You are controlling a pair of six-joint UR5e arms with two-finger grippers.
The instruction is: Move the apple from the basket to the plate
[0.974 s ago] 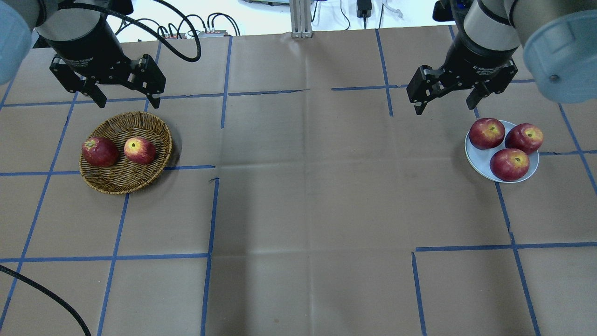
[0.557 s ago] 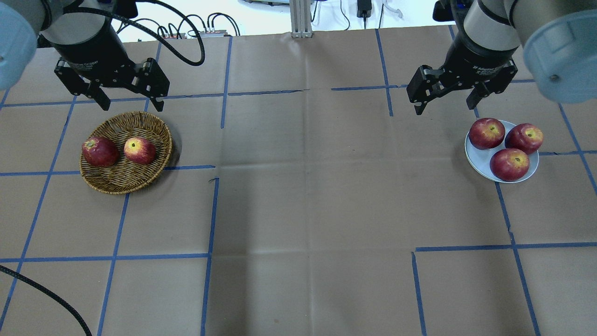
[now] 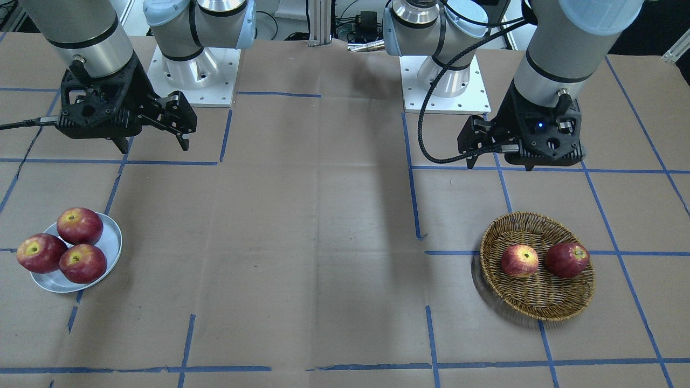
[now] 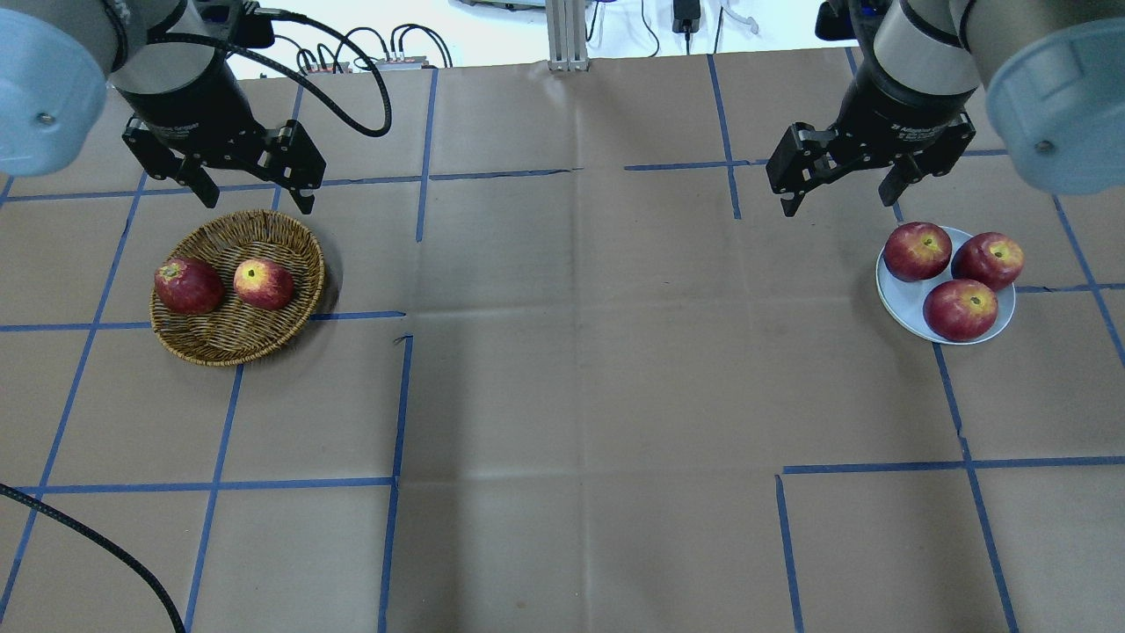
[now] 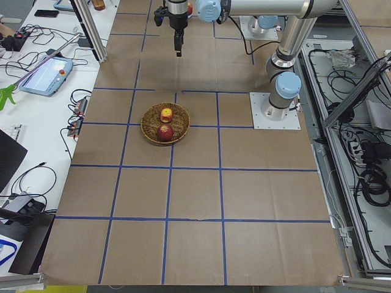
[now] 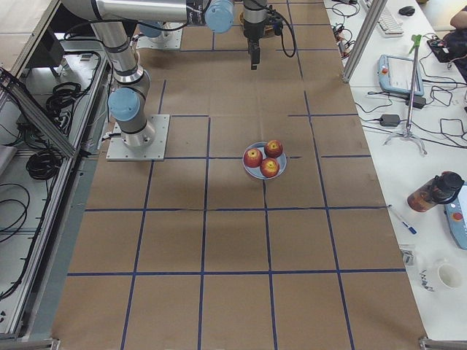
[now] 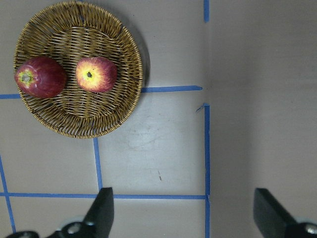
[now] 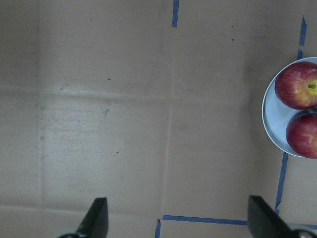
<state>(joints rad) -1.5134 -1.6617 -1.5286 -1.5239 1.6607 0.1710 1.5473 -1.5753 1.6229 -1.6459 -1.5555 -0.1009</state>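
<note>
The yellow-streaked apple [image 4: 263, 284] sits in the wicker basket [image 4: 220, 341], well apart from the plate [image 4: 898, 299].

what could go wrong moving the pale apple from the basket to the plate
The plate already holds three apples with little bare space, so a fourth might roll off or knock one out. The apple lies close beside the darker apple in the basket; the open left end effector may bump it.
</note>
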